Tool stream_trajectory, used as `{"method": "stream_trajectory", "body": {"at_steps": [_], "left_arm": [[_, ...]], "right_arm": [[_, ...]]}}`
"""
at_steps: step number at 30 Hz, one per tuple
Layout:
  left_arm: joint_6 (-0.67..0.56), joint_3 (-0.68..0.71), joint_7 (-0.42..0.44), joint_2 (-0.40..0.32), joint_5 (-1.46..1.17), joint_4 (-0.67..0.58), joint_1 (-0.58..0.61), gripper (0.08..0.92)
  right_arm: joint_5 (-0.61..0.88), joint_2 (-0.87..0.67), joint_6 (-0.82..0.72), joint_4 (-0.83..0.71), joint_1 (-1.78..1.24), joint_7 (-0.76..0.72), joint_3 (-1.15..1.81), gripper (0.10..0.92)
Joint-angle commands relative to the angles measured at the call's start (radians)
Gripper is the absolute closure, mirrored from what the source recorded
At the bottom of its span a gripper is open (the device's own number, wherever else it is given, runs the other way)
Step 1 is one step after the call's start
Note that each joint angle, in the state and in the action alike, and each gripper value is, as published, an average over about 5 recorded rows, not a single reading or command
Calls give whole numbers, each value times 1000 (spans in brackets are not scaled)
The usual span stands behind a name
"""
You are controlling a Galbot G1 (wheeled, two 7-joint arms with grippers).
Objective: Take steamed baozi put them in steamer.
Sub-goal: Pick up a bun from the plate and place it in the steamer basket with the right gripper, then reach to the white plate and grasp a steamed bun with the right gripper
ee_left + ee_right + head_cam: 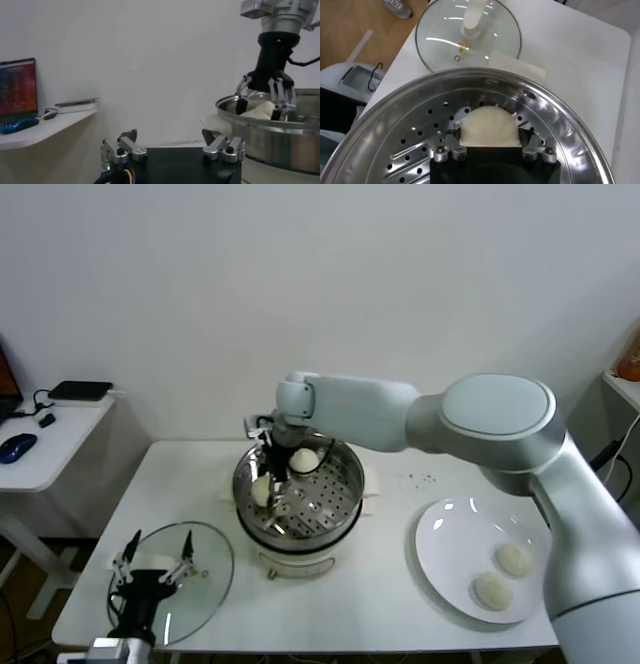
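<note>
The steamer (346,481) stands mid-table, a shiny perforated steel basket (395,107) on a white base. Two steamed baozi lie in it: one (303,458) at the far side and one (261,490) at the robot's left side. My right gripper (270,482) reaches down into the basket around that second baozi (489,125). It is open, a finger at each side of the bun, which rests on the perforated floor. Two more baozi (514,559) (492,591) sit on the white plate (445,554) at the right. My left gripper (155,556) (170,135) hangs open and empty over the glass lid.
The flat glass lid (205,579) (468,35) lies at the table's front left, beside the steamer (270,135). A low side table (45,449) with a mouse and a dark device stands at the far left. Bare tabletop lies between steamer and plate.
</note>
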Motion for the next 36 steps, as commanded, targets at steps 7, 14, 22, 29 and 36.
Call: {"method": "stream_trajectory", "body": {"at_steps": [7,14,22,29,36], "left_arm": [[8,7,2,-5,6,-3,-9,177],[20,14,3,-6,18,-12,-17,177],[35,35,4,-6,35,-18,-36,177],[39,36,4,3,41,-23,-40,177],[34,41,7,1,45,-36,-24,177]], "right_arm": [[7,-58,8,54,64,-5,9,203],[41,-251,42,302,260,-40,-46,203],[-17,-560,78,567,443,-71,-131,203],[-194,-828,112,735,527,-110,-230,203],[-365,-1042,134,794,478,-119,-308,203]]}}
